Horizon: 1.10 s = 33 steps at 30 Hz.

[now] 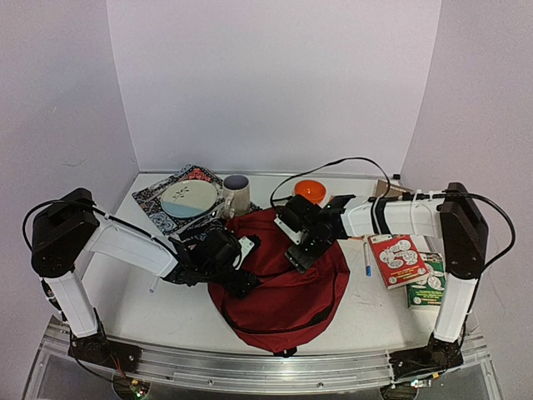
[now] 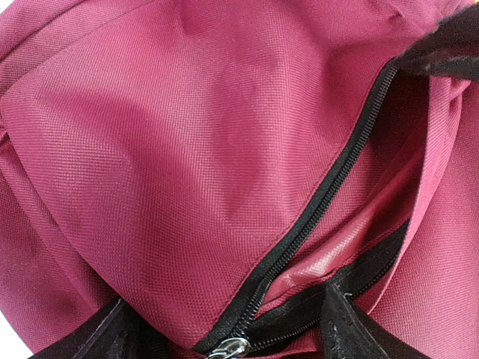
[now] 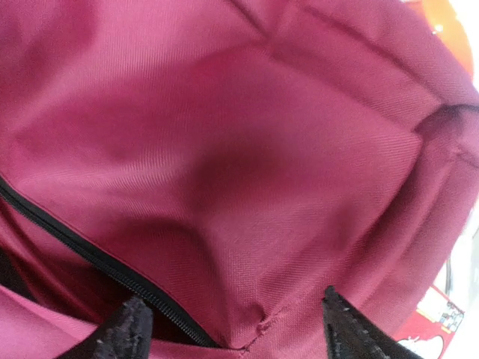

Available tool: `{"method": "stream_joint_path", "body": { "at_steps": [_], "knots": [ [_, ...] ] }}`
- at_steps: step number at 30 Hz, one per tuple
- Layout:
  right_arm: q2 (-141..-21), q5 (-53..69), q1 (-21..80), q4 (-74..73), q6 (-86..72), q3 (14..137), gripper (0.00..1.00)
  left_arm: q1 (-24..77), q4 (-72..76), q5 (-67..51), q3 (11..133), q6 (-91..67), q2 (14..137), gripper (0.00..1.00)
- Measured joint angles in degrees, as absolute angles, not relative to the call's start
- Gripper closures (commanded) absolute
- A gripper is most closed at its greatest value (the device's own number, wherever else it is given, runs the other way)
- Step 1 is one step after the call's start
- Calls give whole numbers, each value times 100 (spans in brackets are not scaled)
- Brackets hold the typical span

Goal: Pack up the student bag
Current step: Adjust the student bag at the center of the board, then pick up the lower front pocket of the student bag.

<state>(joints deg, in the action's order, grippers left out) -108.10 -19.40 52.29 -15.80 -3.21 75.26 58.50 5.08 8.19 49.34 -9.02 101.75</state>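
student bag: lying at near edge of bench, zip gaping
left hand: spreading open over zip
right hand: open, seemingly gripping nothing
advice: pinching zip's edges, parting gently

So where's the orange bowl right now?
In the overhead view the orange bowl sits near the back of the table, just behind the red backpack and right of the mug.
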Motion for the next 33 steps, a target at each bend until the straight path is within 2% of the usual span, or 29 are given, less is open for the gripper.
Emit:
{"method": "stream_joint_path", "body": {
  "at_steps": [3,5,13,16,18,23,25,33],
  "knots": [
    [-11012,-1939,5229,-1644,-253,7526,42,5850,508,819,4934,-899,10175,16],
    [-11135,-1921,5231,-1673,-164,7526,47,5850,508,815,4934,-899,10175,16],
    [-11350,-1896,5234,-1675,120,7575,49,5852,508,807,4934,-902,10175,16],
    [-11402,-1916,5242,-1670,197,7613,54,5852,508,769,4934,-901,10175,16],
    [-11448,-1943,5245,-1660,241,7654,60,5852,508,756,4934,-902,10175,16],
    [-11485,-2004,5249,-1525,334,7671,90,5855,508,741,4934,-906,10175,16],
    [-11485,-2016,5249,-1437,342,7669,99,5857,508,740,4934,-913,10175,16],
    [-10796,-1838,5249,-868,356,7129,100,5859,499,796,4936,-940,10096,15]
  ]
}}
